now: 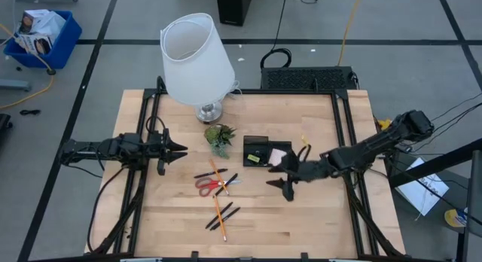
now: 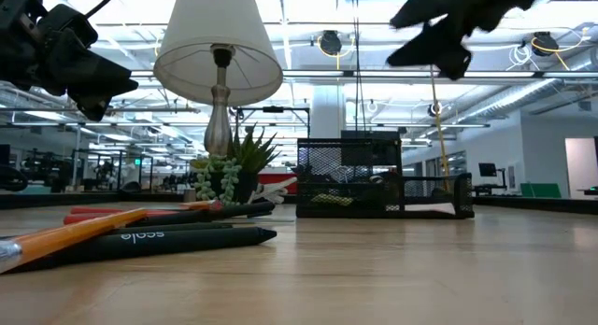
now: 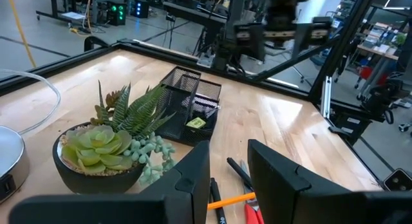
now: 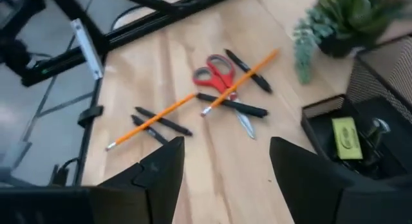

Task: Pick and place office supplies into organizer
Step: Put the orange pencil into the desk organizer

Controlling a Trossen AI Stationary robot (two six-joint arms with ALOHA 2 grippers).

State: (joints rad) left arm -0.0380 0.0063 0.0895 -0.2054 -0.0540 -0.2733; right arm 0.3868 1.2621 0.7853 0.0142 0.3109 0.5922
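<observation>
The black mesh organizer (image 1: 257,150) stands right of the middle of the table, with a pink sticky-note pad (image 1: 279,156), a yellow-green piece (image 4: 346,137) and a clip (image 4: 377,128) in it. Red-handled scissors (image 1: 210,184), black pens (image 1: 226,184) and orange pencils (image 1: 218,210) lie flat on the wood in front of it. My right gripper (image 1: 285,187) (image 4: 225,179) hangs open above the table, just on the near side of the organizer and right of the scissors. My left gripper (image 1: 175,150) (image 3: 228,179) is open in the air at the left, pointing toward the plant.
A small green plant (image 1: 220,138) in a dark pot stands left of the organizer. A white-shaded lamp (image 1: 197,57) stands at the far side. More pens and a pencil (image 1: 223,216) lie toward the near edge. Bare wood (image 1: 316,224) lies near right.
</observation>
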